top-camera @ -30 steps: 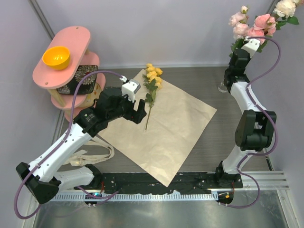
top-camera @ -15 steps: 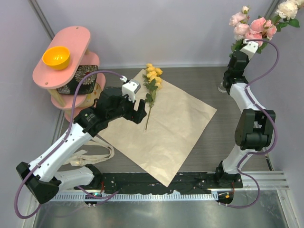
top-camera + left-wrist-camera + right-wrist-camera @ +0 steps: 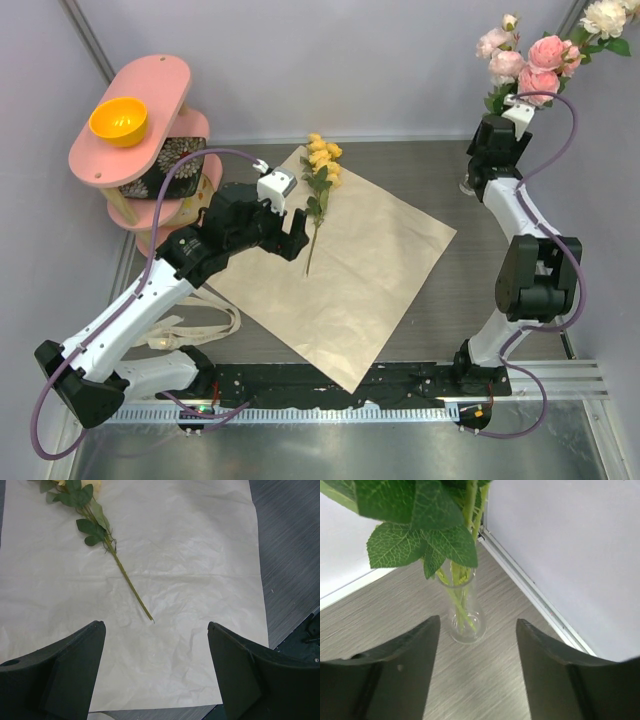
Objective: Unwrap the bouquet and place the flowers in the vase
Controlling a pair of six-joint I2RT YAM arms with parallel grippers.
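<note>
Pink flowers (image 3: 530, 65) stand in the vase (image 3: 462, 605), so the right hand (image 3: 477, 625) gapes, seemingly clear; the left hand (image 3: 156, 625), spread, hovers to take the yellow stem (image 3: 127, 580).

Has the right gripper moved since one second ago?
Yes. In the top view, the right gripper has drawn back from the flowers, shifting left and nearer, toward the kraft paper.

Walls: plain pale lilac-grey panels (image 3: 330, 60) behind and on both sides, meeting the table at a light metal strip.
Corner post: slanted grey metal bar (image 3: 90, 40), far left.
Table: dark grey, brushed grain (image 3: 440, 320).
Furniture: pink tiered shelf (image 3: 160, 80), far-left corner.
Near edge: toothed metal rail (image 3: 330, 412), then a steel sheet (image 3: 330, 455).
Light: even, with soft shadows.
</note>
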